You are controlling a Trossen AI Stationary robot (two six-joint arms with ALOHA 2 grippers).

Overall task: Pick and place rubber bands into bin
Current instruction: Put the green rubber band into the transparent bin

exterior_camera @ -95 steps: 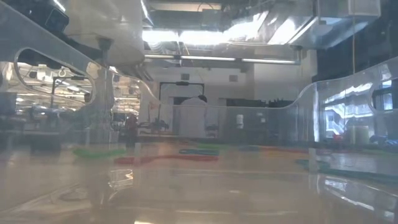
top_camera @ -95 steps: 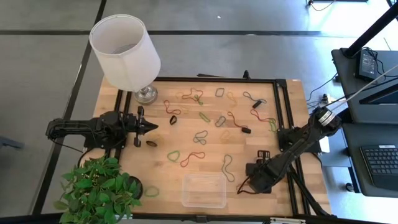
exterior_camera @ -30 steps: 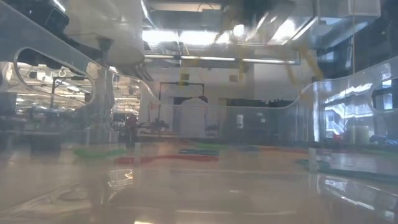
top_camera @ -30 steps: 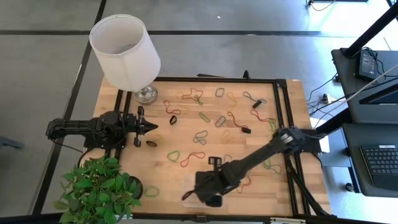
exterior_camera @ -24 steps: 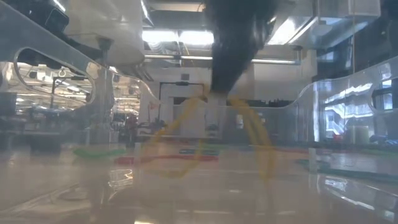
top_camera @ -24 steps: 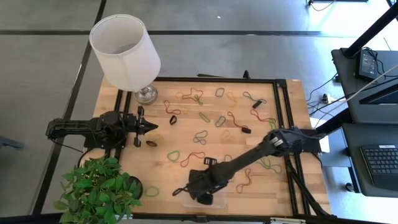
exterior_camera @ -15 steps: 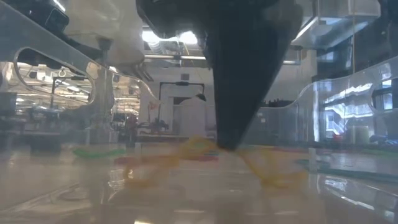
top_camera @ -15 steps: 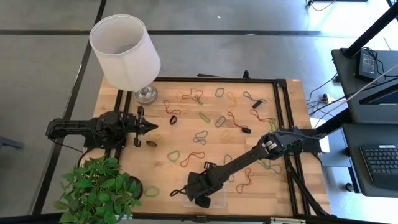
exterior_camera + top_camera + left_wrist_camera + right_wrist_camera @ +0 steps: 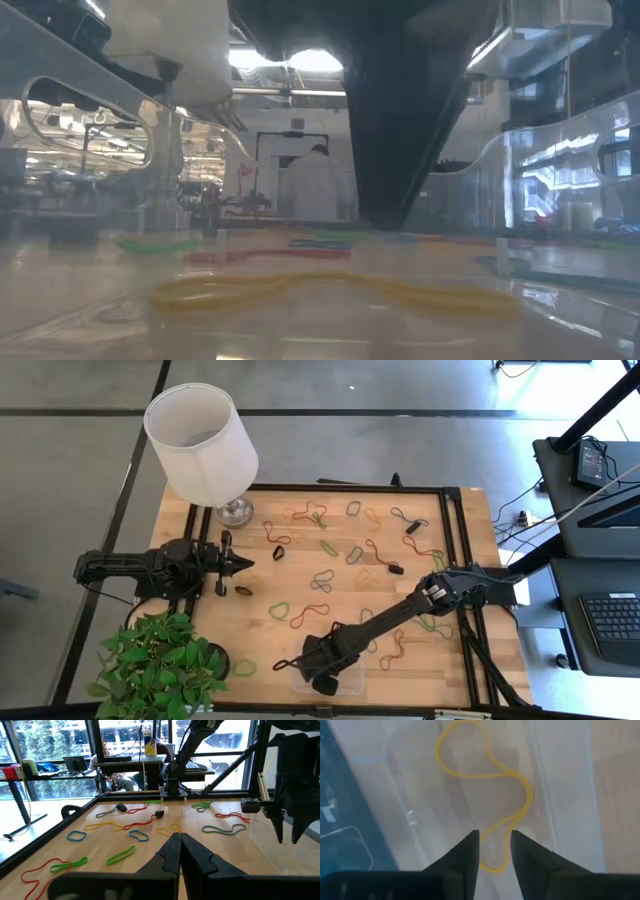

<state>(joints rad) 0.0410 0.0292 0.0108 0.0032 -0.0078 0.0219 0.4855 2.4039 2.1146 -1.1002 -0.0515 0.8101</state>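
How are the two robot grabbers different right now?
The right gripper hangs over the bin, fingers apart, with a yellow rubber band lying loose below it. The left gripper sits at the table's left side, away from the bin, fingers pressed together and holding nothing. Both are dark, two-fingered claws.

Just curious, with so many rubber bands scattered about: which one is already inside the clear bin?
The long yellow rubber band, lying loose on the floor of the clear bin below the right gripper; the others lie on the wooden table.

Overhead and table-level cameras share the bin (image 9: 345, 682).
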